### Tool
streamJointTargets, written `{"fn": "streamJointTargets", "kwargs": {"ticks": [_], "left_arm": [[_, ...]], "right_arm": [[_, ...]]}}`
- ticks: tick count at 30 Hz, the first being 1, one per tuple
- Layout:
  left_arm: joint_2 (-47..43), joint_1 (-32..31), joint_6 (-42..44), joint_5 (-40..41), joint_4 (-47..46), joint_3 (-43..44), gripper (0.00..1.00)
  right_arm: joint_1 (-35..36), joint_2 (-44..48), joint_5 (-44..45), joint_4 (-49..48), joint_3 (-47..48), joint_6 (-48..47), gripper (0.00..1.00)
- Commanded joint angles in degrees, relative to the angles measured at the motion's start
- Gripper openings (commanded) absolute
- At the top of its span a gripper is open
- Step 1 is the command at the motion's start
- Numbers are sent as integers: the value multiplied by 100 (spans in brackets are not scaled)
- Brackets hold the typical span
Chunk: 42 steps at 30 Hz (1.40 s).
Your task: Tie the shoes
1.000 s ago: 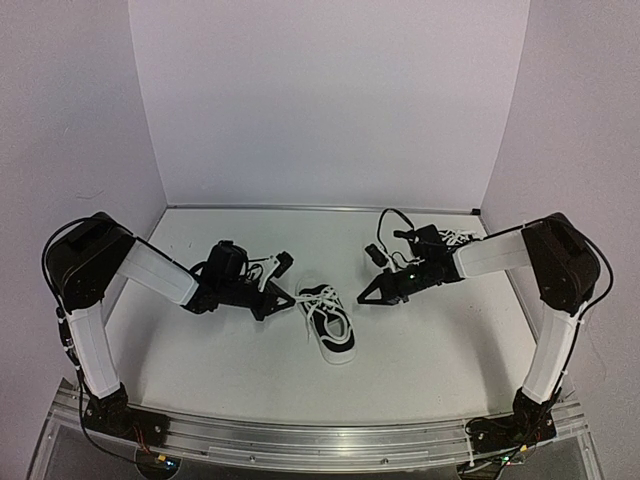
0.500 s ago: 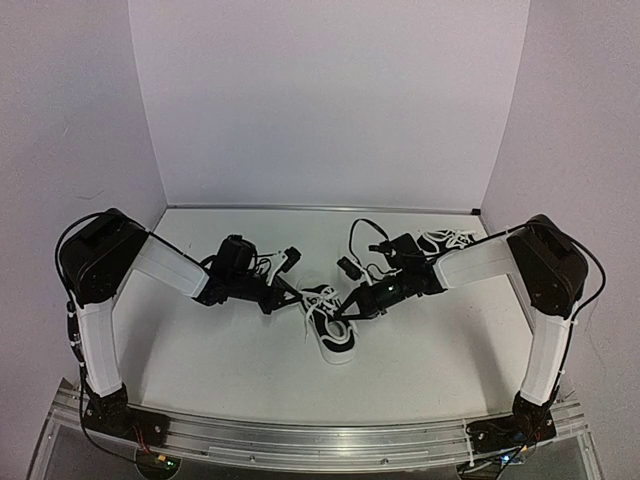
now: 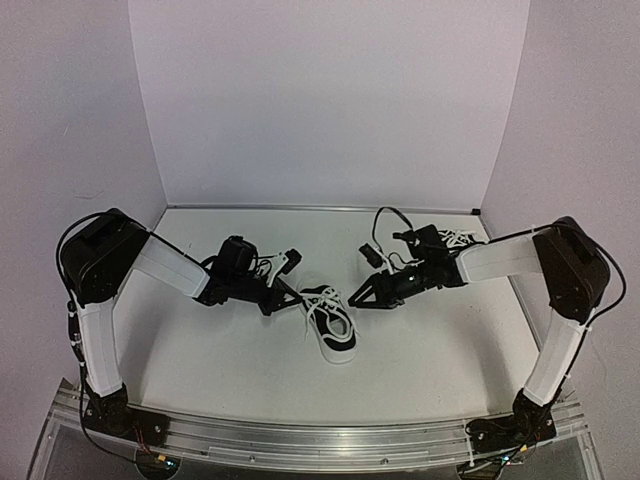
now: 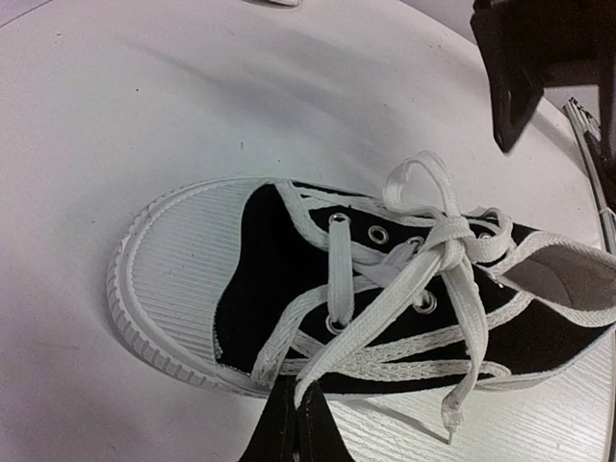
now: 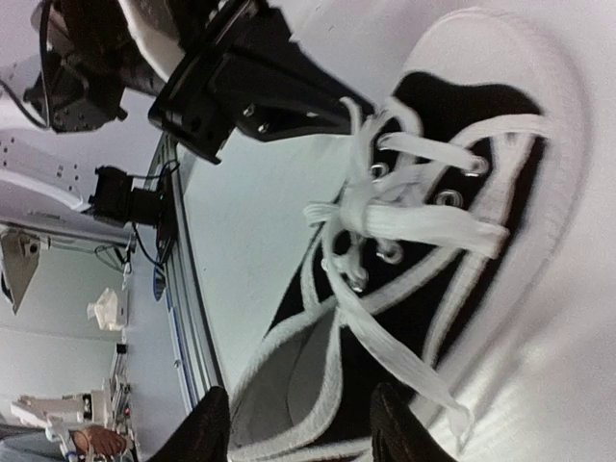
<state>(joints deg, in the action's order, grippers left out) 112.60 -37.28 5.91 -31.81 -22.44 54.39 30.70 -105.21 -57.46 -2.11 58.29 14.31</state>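
A black sneaker (image 3: pixel 335 335) with a white sole lies mid-table, its toe away from the arms' bases. My left gripper (image 3: pixel 293 298) sits at the sneaker's left side, shut on one white lace (image 4: pixel 385 308) that runs taut from the fingertips (image 4: pixel 298 428) up to a loose knot (image 4: pixel 448 245). My right gripper (image 3: pixel 360 300) hovers just right of the shoe's laces, open, with nothing between its fingers (image 5: pixel 300 433); a free lace end (image 5: pixel 423 371) trails below them. Of the other shoe, only white laces (image 3: pixel 455 240) show behind the right arm.
White walls close the table at the back and both sides. An aluminium rail (image 3: pixel 320 440) runs along the near edge. The right arm's black cable (image 3: pixel 385 225) loops above the wrist. Bare tabletop (image 3: pixel 430 350) lies right of the sneaker.
My right gripper reached into the sneaker's laces, then pulled back to the right and opened. The left gripper edged closer to the shoe and stayed shut on its lace.
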Motion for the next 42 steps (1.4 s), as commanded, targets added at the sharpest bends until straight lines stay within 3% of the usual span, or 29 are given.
{"fn": "streamJointTargets", "kwargs": {"ticks": [1, 8, 15, 20, 25, 30, 34, 42], "left_arm": [[-52, 37, 55, -65, -17, 186, 0], [-16, 36, 47, -45, -57, 203, 0], [4, 36, 33, -66, -85, 221, 0], [-15, 36, 81, -52, -67, 228, 0], [-30, 37, 93, -61, -59, 220, 0], [-70, 36, 103, -80, -59, 167, 0], [-68, 35, 117, -104, -70, 160, 0], [-18, 36, 31, -149, -197, 144, 0]], "right_arm": [[-123, 87, 622, 611, -156, -355, 50], [37, -121, 346, 275, -588, -161, 52], [426, -578, -353, -1101, -867, 605, 49], [857, -708, -428, -1543, -777, 983, 49], [890, -517, -357, -1403, -712, 888, 48], [779, 250, 180, -151, -352, -66, 48], [358, 768, 607, -5, -159, -184, 50], [-11, 194, 1168, 139, 549, -601, 49]]}}
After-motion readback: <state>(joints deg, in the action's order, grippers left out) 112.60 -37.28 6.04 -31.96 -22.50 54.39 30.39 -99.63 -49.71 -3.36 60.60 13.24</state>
